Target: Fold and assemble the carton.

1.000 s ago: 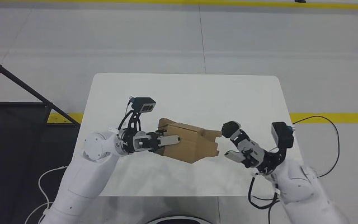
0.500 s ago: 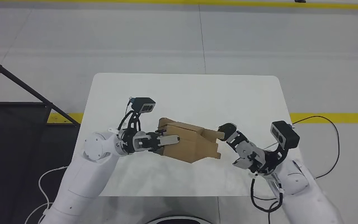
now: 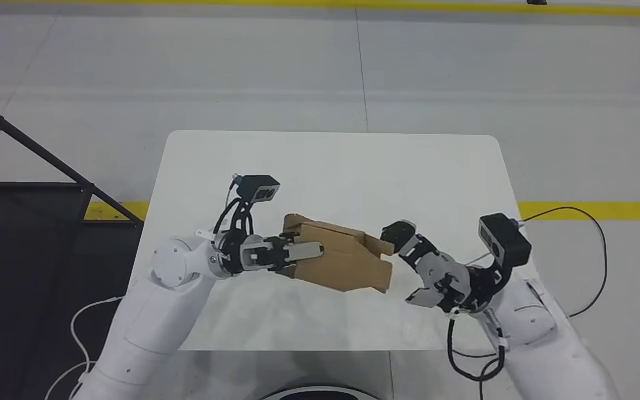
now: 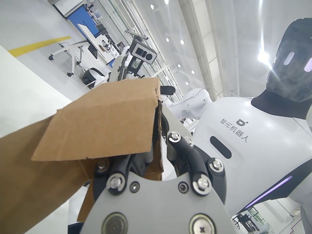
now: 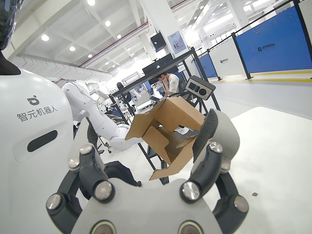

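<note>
Right gripper is coming in across the last second: it was standing apart from the carton's open end, and now its far finger is sitting right at the end flap, so the gap is all but gone. Left gripper and the carton are staying put. Judgement: the flap-folding step is starting and the carton is still only part formed. Top view: the carton is lying tilted above the white table, one open, flapped end running into the left jaws and the other just outside the mouth of the right jaws, which are spreading wide with nothing in them. Left wrist view: the left gripper is pinching down on a cardboard wall of the carton, that wall running edge-on between the jaws while the brown panel is extending out beyond the fingertips. Right wrist view: the right gripper is gaping open and empty, with the carton hanging ahead of the mouth, loose flaps pointing into the gap; one flap is lying just beside a ribbed pad, contact not resolvable.
</note>
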Tool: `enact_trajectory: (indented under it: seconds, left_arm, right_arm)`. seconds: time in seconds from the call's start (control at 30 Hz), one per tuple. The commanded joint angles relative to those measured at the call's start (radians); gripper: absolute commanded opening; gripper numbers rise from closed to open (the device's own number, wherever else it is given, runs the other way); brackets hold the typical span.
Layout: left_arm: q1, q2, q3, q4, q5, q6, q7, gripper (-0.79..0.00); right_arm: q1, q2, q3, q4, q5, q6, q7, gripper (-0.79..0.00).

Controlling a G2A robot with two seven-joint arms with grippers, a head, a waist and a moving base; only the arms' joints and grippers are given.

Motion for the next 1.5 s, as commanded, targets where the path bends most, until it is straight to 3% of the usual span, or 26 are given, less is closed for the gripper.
enact_trajectory:
  seconds: [0.0, 0.67, 1.03, 1.47]
  left_arm:
    - [0.002, 0.0, -0.002, -0.003, 0.007, -0.004, 0.006, -0.785]
    - [0.013, 0.007, -0.035, -0.018, 0.008, -0.033, 0.034, -0.785]
    - [0.013, 0.008, -0.027, -0.015, 0.038, -0.035, 0.044, -0.785]
    - [0.017, 0.012, -0.03, -0.018, 0.083, -0.056, 0.063, -0.785]
  right_arm:
    - [-0.003, 0.0, -0.001, -0.003, 0.002, -0.003, 0.002, 0.0]
    - [-0.072, 0.006, 0.027, 0.029, 0.004, 0.008, 0.004, 0.0]
    - [0.004, -0.004, -0.06, 0.042, 0.053, 0.015, 0.051, 0.0]
    - [0.031, -0.006, -0.037, 0.017, -0.046, 0.109, 0.058, 0.0]
